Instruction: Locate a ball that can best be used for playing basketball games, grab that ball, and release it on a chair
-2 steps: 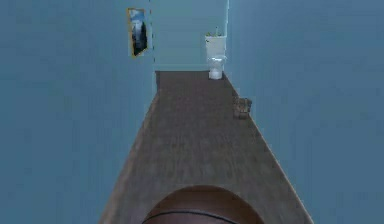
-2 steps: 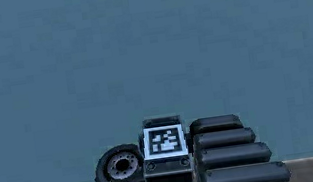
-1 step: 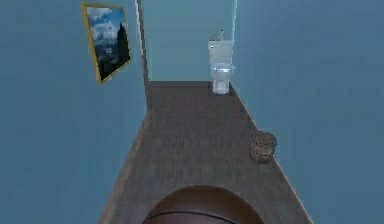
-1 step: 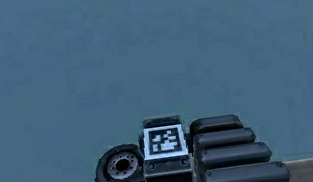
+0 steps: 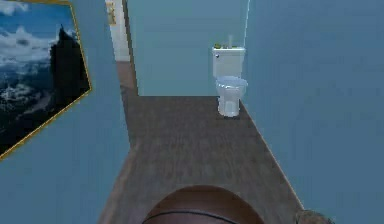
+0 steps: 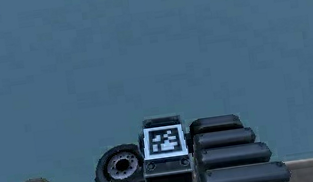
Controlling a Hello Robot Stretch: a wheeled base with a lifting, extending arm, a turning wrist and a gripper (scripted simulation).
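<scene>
A brown-orange seamed ball [image 5: 205, 206] shows at the forward view's bottom edge, with a white porcelain toilet [image 5: 230, 85] far ahead. The dark gripper [image 6: 125, 175] faces a plain blue wall [image 6: 149, 50]; I cannot tell its fingers' state or whether it holds anything.

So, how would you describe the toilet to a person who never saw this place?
In the forward view, follow the brown floor between the blue walls to its far end. There, in the corner at the view's right, stands the white toilet. Unlike the gold-framed painting nearer at the left, it sits on the floor and has a small green plant on its tank.
</scene>
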